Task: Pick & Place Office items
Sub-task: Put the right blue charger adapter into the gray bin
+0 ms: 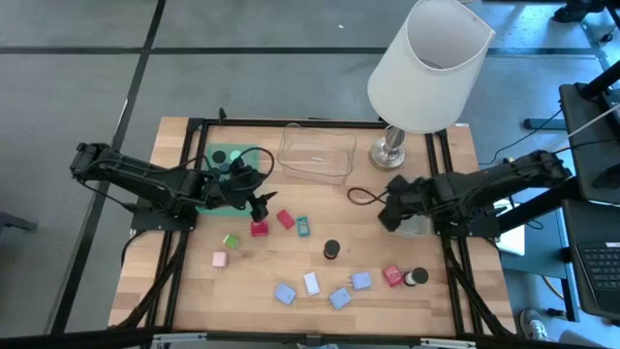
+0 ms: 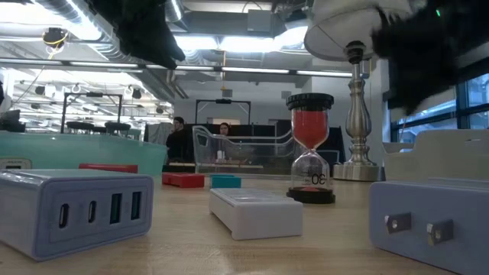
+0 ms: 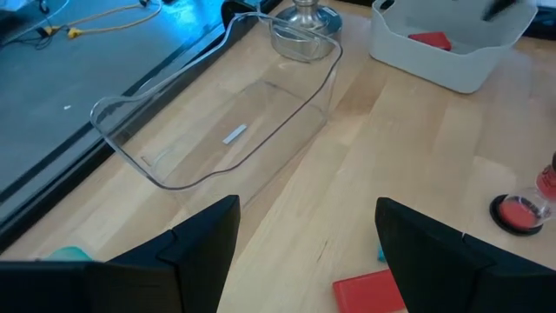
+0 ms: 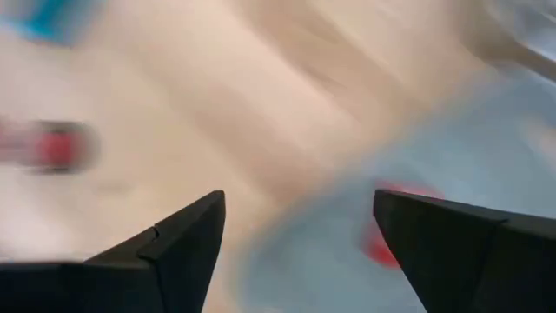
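Observation:
Small office items lie scattered on the wooden table: red blocks, a teal one, a green one, a pink one, several light-blue ones, and a black round piece. My left gripper hovers open above the red blocks, beside the green tray. My right gripper is open in the air at the grey tray's left edge. A red piece lies inside that tray.
A clear tray stands at the far middle, with the white lamp and its metal base to its right. A dark cord loop lies near my right gripper. In the low view, a red-sand hourglass stands upright mid-table.

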Robot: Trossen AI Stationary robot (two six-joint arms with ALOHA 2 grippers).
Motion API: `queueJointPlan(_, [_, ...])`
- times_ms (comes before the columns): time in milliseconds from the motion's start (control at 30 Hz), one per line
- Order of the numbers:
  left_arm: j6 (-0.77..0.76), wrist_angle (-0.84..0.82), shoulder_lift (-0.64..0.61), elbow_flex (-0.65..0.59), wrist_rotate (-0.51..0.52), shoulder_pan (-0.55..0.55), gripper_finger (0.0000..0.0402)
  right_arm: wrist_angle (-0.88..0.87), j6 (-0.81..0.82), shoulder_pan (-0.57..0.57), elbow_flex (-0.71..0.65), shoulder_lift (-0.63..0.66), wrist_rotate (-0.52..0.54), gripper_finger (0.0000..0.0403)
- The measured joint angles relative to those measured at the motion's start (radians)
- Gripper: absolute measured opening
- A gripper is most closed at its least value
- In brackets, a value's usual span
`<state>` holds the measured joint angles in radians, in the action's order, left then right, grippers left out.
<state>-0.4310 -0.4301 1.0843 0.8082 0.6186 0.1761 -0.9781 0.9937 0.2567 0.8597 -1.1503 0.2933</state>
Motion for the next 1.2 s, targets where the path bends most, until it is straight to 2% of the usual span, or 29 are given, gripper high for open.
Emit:
queueJointPlan(167, [-0.01,0.0,0.0,0.0,-0.007,0.0,0.0266,0.353,-0.124,0.095,0.001,-0.029,-0.079,0.0284])
queueJointPlan(300, [-0.011,-0.002,0.0,0.0,-0.026,0.0,0.0266,0.561,-0.146,0.199,0.001,-0.121,-0.078,0.0281])
queueJointPlan(433, [-0.012,-0.009,0.0,0.0,-0.04,0.0,0.0266,0.689,-0.145,0.3,0.001,-0.25,-0.044,0.0281])
queueJointPlan(600, [-0.012,-0.025,0.0,0.0,-0.038,0.0,0.0266,0.764,-0.142,0.385,0.001,-0.389,-0.049,0.0281])
queueJointPlan(800, [-0.049,-0.05,0.0,0.0,-0.037,0.0,0.0266,0.769,-0.158,0.447,0.042,-0.478,-0.076,0.0281])
queueJointPlan(1033, [-0.14,-0.052,0.0,0.0,-0.036,0.0,0.0266,0.767,-0.306,0.487,0.105,-0.53,-0.055,0.0281])
queueJointPlan(1200, [-0.16,-0.053,0.0,0.0,-0.037,0.001,0.0266,0.763,-0.513,0.501,0.12,-0.562,-0.04,0.0281])
